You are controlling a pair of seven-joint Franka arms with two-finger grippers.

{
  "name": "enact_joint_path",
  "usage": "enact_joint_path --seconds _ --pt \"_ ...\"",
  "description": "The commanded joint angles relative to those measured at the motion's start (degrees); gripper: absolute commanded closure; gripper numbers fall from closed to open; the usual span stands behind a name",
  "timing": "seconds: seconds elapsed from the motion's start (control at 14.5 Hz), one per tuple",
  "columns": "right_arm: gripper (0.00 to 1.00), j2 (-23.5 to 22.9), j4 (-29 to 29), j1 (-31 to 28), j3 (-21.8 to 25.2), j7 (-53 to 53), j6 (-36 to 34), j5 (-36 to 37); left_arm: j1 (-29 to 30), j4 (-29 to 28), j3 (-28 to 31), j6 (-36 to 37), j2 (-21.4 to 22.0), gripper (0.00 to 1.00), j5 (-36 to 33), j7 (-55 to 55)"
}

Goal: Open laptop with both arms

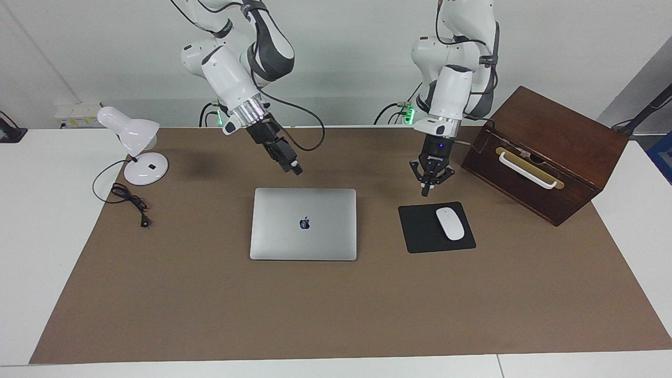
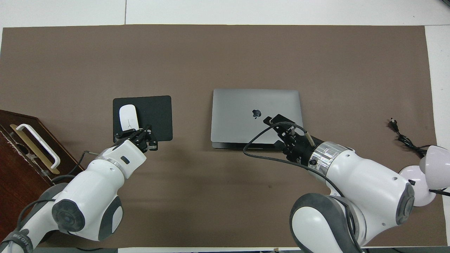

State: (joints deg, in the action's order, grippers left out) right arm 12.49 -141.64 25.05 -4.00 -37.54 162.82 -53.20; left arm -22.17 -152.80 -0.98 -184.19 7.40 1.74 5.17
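Clock bearings are read from the robots' side, with the laptop at the dial centre and twelve o'clock pointing away from the robots.

Nearest the robots, the dark brown wooden box [image 1: 546,152] with a white bar handle [image 1: 527,170] stood at about eight o'clock, at the left arm's end of the table. The white desk lamp [image 1: 137,142] on its round base stood at about four o'clock, at the right arm's end. Its black power cable [image 1: 128,202] lay loose on the mat at about three o'clock.

The left gripper [image 1: 424,190] hung point-down over the robot-side edge of the black square mouse pad [image 1: 420,233], clear of it. Its jaws were together on nothing. The right gripper [image 1: 295,169] slanted down over the robot-side edge of the laptop, clear of the lid. Whether its jaws stood apart or together could not be told.

The thin silver-grey aluminium laptop [image 1: 303,247] lay flat at the middle of the brown paper mat [image 1: 315,315]. Its lid was fully down and the dark apple logo faced up. The mouse pad lay at nine o'clock, near the laptop but apart from it. The white oval mouse [image 1: 450,223] rested on the pad, on the part toward the wooden box. The mat covered most of the white table [image 1: 31,236].
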Motion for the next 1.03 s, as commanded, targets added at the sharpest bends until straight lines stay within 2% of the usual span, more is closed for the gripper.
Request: enact_joint_path --seconds 0.0,0.41,0.55,0.96 --pt "0.0 2.01 -3.02 2.44 -0.13 -4.28 0.66 -1.56 -3.48 -0.13 0.8 -5.81 -3.26 1.0 0.02 0.63" --pt "0.0 1.58 -6.8 4.48 -0.13 -5.61 0.74 -1.56 -9.2 -0.13 0.8 -10.83 -5.99 1.0 0.11 0.72" --pt "0.0 1.14 -6.9 4.39 -0.13 -4.91 0.75 -1.56 -10.6 -0.05 0.8 -15.99 -9.49 1.0 0.19 0.81" --pt "0.0 -1.67 -7.07 4.04 -0.13 -2.01 1.01 -1.56 -19.21 1.88 0.89 -16.55 -14.33 1.0 9.59 0.98"
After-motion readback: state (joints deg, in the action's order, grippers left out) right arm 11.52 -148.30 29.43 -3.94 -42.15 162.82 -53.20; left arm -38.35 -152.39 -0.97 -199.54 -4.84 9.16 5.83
